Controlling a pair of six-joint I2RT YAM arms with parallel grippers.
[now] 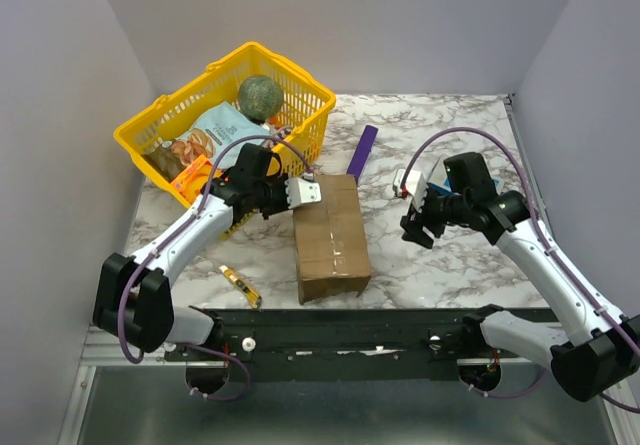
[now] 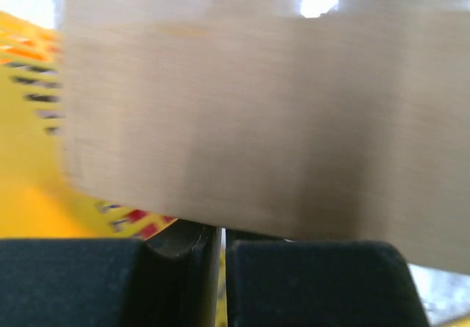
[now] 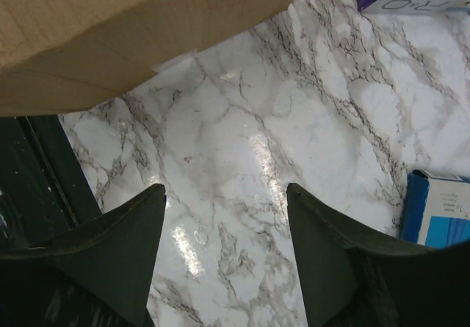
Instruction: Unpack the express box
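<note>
Express box (image 1: 330, 237) centre-near on veined marble tabletop (image 1: 440, 265), grey walls (image 1: 400, 25) around. Left gripper (image 2: 222, 233) fingers nearly together; right gripper (image 3: 226, 191) spread, empty.

A white marble-patterned table (image 1: 420, 125) is enclosed by plain grey walls (image 1: 400, 25) (left, right and behind the table); glare is reflected off its top.

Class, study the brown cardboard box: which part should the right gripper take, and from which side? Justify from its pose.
Probably the express box at its right long top edge, approached from the right. It lies flat and closed, that side facing the open right gripper across bare marble; the left gripper occupies the far-left corner.
</note>
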